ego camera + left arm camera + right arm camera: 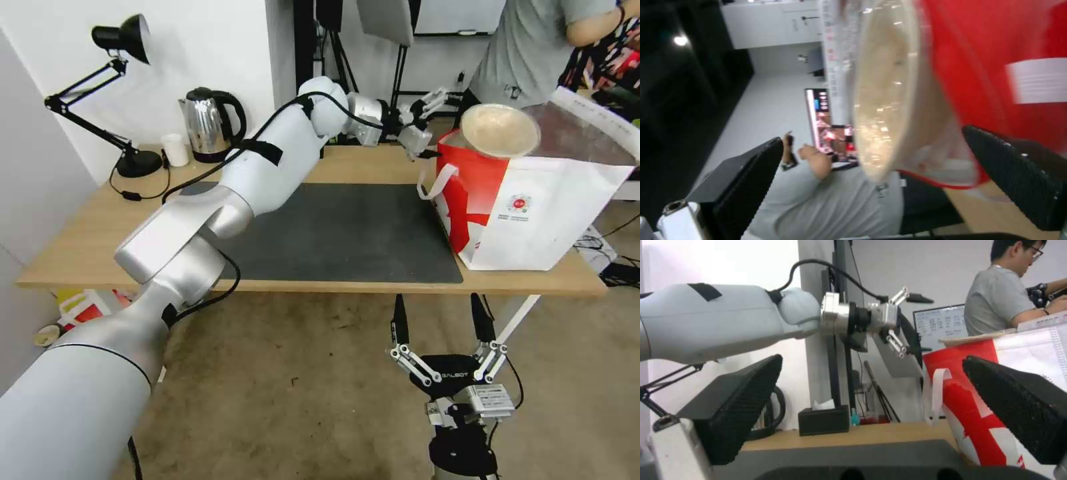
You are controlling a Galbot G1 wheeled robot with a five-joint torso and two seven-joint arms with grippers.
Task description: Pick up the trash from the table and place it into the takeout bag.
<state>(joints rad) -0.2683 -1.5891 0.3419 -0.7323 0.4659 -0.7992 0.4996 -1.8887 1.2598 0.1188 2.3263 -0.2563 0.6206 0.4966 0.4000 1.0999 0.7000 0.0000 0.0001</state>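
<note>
- Looking down from the head view, the left gripper (427,127) is reached across the table (80,253) to the far left corner of the takeout bag (533,220); its fingers are spread and grip nothing. The round tan lidded bowl (499,129) sits tilted in the bag's mouth, not sunk inside. The dark mat (347,233) carries no other trash, so by my judgement this is the last drop-off, at the release stage. The right gripper (443,327) hangs low before the table edge, fingers wide apart and empty.
- In the left wrist view, the tan bowl (889,100) lies just ahead of the open fingers (1018,176), pressed against the bag's red panel (996,50), apart from both pads.
- From the right wrist view, the left gripper (911,326) hovers just beside the bag's top rim (978,340). The next move likely calls for backing away without catching the loop handle (938,390), or nudging the bowl deeper.
</note>
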